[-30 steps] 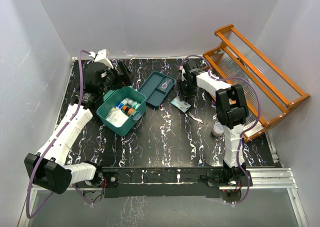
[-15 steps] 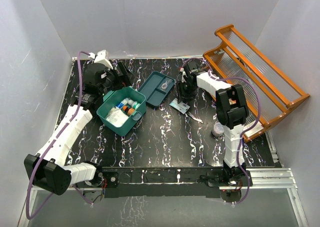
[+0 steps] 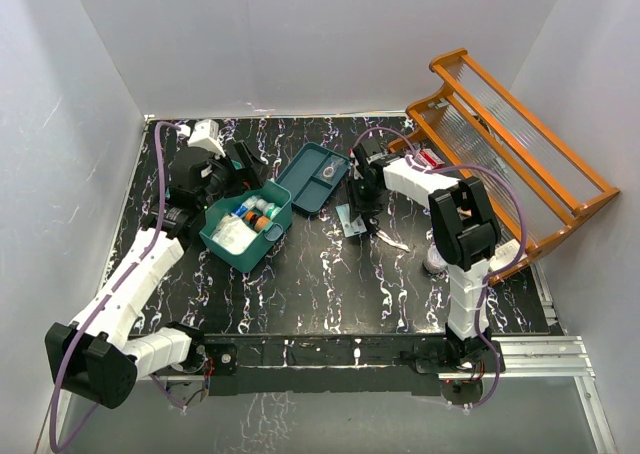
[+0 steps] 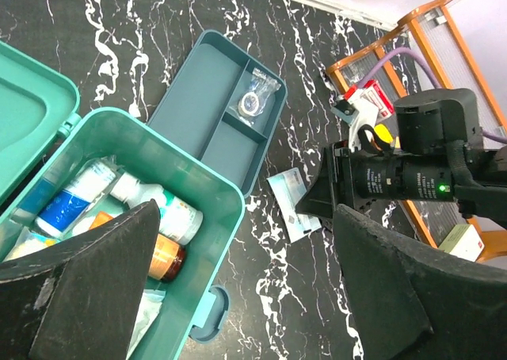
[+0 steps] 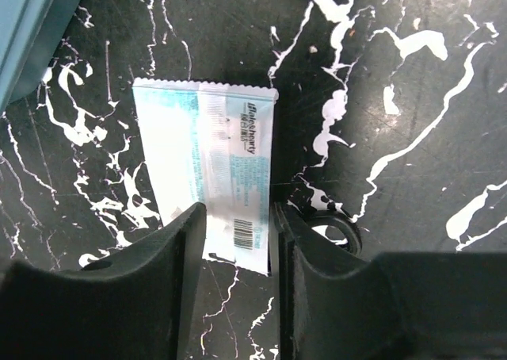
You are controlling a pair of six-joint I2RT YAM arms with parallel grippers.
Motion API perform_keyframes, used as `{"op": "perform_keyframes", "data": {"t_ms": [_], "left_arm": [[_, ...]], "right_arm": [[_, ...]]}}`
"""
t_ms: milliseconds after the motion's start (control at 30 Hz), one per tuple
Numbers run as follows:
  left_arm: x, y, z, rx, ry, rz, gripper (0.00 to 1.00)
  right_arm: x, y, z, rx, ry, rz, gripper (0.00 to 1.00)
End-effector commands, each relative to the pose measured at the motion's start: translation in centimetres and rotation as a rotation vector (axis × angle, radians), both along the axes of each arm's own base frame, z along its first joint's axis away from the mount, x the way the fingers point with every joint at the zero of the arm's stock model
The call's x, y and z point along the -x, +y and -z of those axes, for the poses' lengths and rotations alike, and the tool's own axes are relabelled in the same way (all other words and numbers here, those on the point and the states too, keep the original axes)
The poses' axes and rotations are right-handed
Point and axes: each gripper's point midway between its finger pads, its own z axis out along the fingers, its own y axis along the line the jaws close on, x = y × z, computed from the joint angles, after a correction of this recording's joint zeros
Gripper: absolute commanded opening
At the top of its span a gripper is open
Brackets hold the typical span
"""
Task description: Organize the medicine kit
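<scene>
Limp, light sachet (image 5: pixel 206 166), bound for kit (image 3: pixel 226 251), is straddled by right gripper (image 5: pixel 238 216); hold unclear; sealed edge favoured; left gripper (image 4: pixel 245 217) spread open.

Right hand (image 5: pixel 236 233), sachet (image 5: pixel 207 162) shifted left — nearer tray (image 3: pixel 312 177)

Sachet (image 5: pixel 207 166), right of the medicine kit (image 3: pixel 234 250): one line of dark print along its length, too blurred to read; barcode (image 5: pixel 245 231) at one end. Bottle (image 4: pixel 67 205) inside the kit: blue label, print illegible. Red-white box (image 4: pixel 372 102), farther right of the kit: lettering unreadable.
</scene>
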Motion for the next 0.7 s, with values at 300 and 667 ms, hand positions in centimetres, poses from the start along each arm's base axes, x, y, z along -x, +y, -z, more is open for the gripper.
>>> {"op": "perform_keyframes", "data": {"t_ms": [300, 667], "left_arm": [[0.4, 0.7, 0.3, -0.042, -0.021, -0.002, 0.88], [1.1, 1.9, -0.5, -0.158, -0.063, 0.015, 0.87]], "right_arm": [[0.1, -1.0, 2.7, 0.164, -0.028, 0.158, 0.27], [-1.0, 0.2, 0.9, 0.087, -0.155, 0.246, 0.00]]}}
